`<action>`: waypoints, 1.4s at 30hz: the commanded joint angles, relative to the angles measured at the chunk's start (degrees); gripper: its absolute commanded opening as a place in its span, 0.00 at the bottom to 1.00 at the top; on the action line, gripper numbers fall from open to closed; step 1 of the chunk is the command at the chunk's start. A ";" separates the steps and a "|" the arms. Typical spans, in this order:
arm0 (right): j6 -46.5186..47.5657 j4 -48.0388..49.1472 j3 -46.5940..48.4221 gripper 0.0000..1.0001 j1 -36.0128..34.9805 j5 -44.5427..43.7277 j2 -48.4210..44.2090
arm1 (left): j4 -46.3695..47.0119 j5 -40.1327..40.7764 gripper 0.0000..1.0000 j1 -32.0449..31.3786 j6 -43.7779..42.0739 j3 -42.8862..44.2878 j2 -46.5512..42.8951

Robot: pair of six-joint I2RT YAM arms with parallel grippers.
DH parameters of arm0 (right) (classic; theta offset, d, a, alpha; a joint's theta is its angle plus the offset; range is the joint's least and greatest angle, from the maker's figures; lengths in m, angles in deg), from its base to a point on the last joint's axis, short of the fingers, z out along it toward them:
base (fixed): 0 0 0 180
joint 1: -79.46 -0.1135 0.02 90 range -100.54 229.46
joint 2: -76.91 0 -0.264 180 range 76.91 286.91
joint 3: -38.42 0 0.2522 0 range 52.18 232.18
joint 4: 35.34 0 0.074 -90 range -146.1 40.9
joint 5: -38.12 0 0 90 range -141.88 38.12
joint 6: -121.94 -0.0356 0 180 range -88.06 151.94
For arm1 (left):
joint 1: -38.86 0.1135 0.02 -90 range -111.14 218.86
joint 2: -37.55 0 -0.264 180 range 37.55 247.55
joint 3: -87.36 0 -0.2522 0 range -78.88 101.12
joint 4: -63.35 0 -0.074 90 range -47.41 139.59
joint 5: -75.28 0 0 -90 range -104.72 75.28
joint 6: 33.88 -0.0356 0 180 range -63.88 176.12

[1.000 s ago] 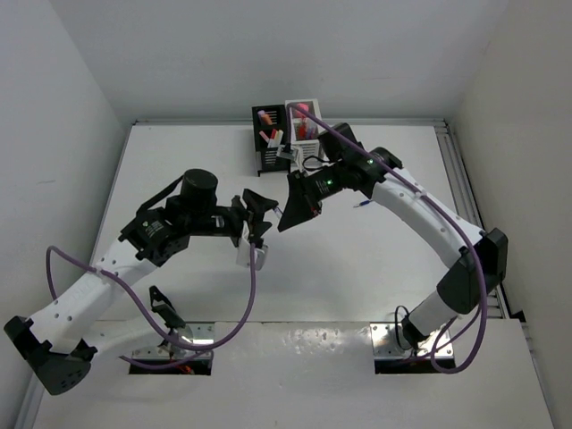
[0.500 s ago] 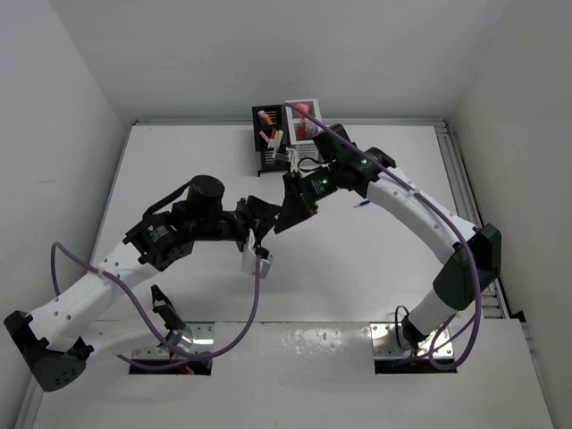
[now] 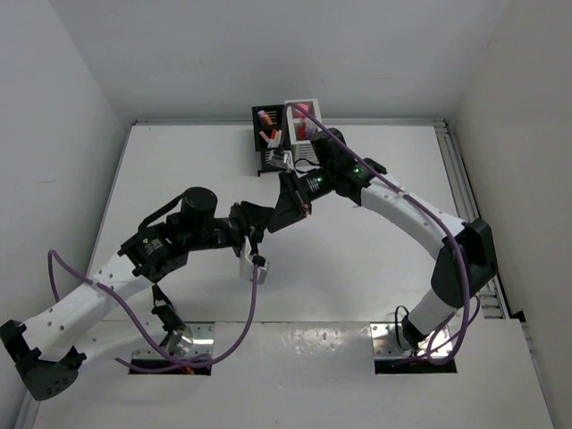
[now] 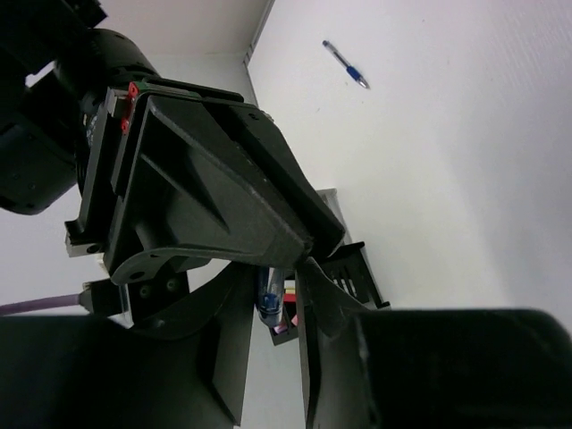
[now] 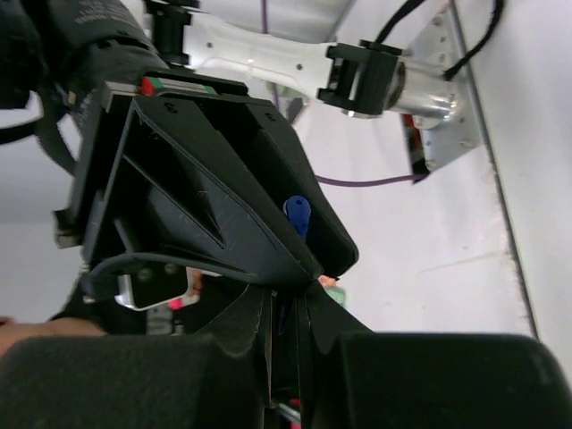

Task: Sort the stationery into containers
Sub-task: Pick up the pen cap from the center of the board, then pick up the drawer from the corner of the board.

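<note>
The left gripper (image 3: pixel 261 220) and right gripper (image 3: pixel 281 216) meet tip to tip over the white surface (image 3: pixel 179 161). The left jaws are part open around a thin blue plastic pen (image 4: pixel 271 299). The right jaws show only a narrow slit, and they grip it. The joined black slotted pen holder (image 3: pixel 265 161) and white slotted pen holder (image 3: pixel 300 105) stand at the far edge. A second blue pen (image 4: pixel 346 65) lies loose on the right.
</note>
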 commanded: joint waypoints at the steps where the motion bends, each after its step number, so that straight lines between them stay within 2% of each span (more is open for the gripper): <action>1: -14.51 20.49 -1.62 0.00 -0.60 5.45 -0.11 | 4.35 -1.70 0.31 -2.21 -0.19 -2.47 -1.12; 4: -19.11 26.40 -3.56 0.00 -0.68 6.07 -0.28 | 5.94 -0.82 0.33 -2.47 0.42 -3.44 -1.39; 6: -19.30 26.60 -3.74 0.00 -0.68 6.25 -0.46 | 6.47 -0.38 0.32 -2.65 0.95 -3.62 -1.39; 14: -19.04 26.78 -4.45 0.00 -1.30 7.04 -1.51 | 9.19 0.77 0.06 -2.56 2.53 -4.67 -1.65; 15: -18.95 26.78 -4.36 0.11 -1.04 7.04 -1.60 | 10.07 1.03 0.01 -2.65 3.58 -4.93 -2.00; 18: -17.99 25.99 -3.05 0.48 0.45 5.99 -2.74 | 11.39 2.17 0.00 -2.65 5.43 -5.55 -2.79; 19: -13.89 20.68 -2.00 0.59 2.37 4.07 -3.09 | 11.57 2.35 0.00 -2.56 5.87 -6.07 -2.97; 20: -11.24 17.58 -0.59 0.63 3.61 2.66 -3.53 | 11.83 2.79 0.00 -2.56 6.40 -6.43 -3.32; 22: -0.62 5.29 4.06 0.69 7.30 -3.03 -4.67 | 12.53 3.23 0.00 -2.56 8.33 -6.95 -4.11; 24: 10.33 -5.15 8.18 0.69 10.98 -8.32 -6.25 | 13.76 4.19 0.00 -2.56 11.83 -7.66 -4.81; 26: 15.31 -8.63 9.35 0.63 13.37 -17.42 -7.57 | 14.47 5.59 0.00 -2.47 14.74 -7.49 -4.81; 27: 18.81 -11.17 9.70 0.61 15.90 -20.70 -8.54 | 15.25 6.04 0.00 -2.30 18.84 -7.31 -4.73; 32: 28.41 -12.43 6.38 0.46 22.34 -37.74 -10.92 | 15.36 9.20 0.00 -0.63 34.41 -3.45 -2.10; 36: 42.53 -7.78 -2.92 0.39 22.96 -50.59 -12.50 | 13.51 10.70 0.00 1.21 49.97 1.90 0.98; 39: 41.53 -8.20 -4.01 0.28 22.87 -62.34 -9.70 | 11.31 13.24 0.00 3.06 59.73 5.16 3.97; 42: 32.77 -11.69 -1.56 0.32 23.05 -72.20 -3.91 | 9.90 16.84 0.00 5.69 68.17 7.19 6.69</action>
